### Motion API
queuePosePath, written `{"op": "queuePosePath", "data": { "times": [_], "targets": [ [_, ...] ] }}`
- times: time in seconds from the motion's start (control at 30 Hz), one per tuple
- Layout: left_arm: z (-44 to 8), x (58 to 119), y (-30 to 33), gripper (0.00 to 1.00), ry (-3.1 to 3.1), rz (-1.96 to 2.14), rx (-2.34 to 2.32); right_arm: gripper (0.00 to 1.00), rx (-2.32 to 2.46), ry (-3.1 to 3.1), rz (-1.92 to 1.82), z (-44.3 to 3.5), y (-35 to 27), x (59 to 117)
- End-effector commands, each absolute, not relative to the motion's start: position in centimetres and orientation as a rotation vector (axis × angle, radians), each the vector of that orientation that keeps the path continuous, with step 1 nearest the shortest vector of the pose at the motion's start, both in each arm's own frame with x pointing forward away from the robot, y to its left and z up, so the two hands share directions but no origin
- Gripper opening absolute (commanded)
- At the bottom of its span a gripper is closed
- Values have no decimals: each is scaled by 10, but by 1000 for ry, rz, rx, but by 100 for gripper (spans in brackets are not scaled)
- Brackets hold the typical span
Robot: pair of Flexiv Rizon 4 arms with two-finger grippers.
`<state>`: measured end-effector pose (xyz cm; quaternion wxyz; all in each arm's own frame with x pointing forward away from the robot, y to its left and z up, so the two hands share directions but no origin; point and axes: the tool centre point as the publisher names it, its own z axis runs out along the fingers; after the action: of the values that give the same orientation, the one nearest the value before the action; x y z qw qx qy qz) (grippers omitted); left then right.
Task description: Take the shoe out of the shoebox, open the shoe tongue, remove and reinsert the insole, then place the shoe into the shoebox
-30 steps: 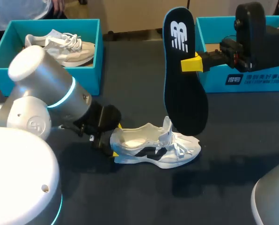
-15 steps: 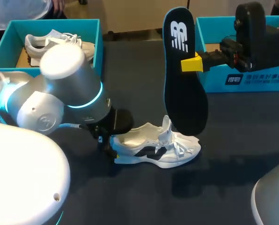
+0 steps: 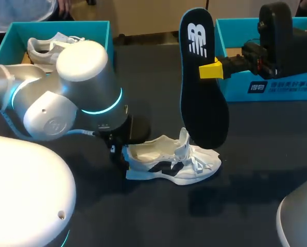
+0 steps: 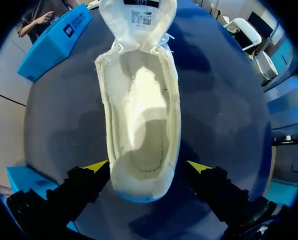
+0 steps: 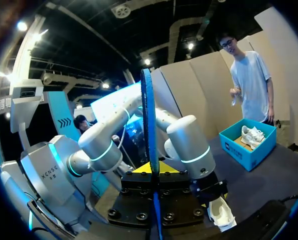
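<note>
Using the white sneaker (image 3: 169, 162) as the landmark: it sits on its sole on the counter (image 3: 261, 170), out of both boxes, tongue pulled up and the inside bare.

At its heel is your left gripper (image 4: 147, 167). The fingers are apart, one on each side of the heel, and I think there's a sliver of gap on one side, so it's straddling, not clamped. The heel cup is probably the stiffest part of a soft upper, so that's where I'd pinch. The shoe looks light and will likely skid if you push it.

Above the sneaker's laces hangs the insole (image 3: 202, 103), upright with the wider end down. It looks like thin foam, so expect it to flop and buckle when fed in.

Your right gripper (image 3: 211, 69) has its fingers clamped on the insole's edge, up in the narrower half. Right of the sneaker and farther back is the teal shoebox (image 3: 277, 87).
</note>
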<state>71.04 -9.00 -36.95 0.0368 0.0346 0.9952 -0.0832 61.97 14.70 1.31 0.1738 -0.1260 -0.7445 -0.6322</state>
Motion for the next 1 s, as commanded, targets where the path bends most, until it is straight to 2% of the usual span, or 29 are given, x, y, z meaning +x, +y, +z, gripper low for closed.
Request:
{"op": "queuePosePath", "data": {
  "times": [0.03,0.43,1.0],
  "targets": [
    [-351,709,-83,100,3055,-268,101,0,-356,-2112,-1789,13,150,622],
    [-312,722,-109,100,3014,-320,192,0,-356,-2112,-1789,13,150,622],
    [-361,752,-179,100,2998,-336,140,0,-356,-2112,-1789,13,150,622]
  ]
}}
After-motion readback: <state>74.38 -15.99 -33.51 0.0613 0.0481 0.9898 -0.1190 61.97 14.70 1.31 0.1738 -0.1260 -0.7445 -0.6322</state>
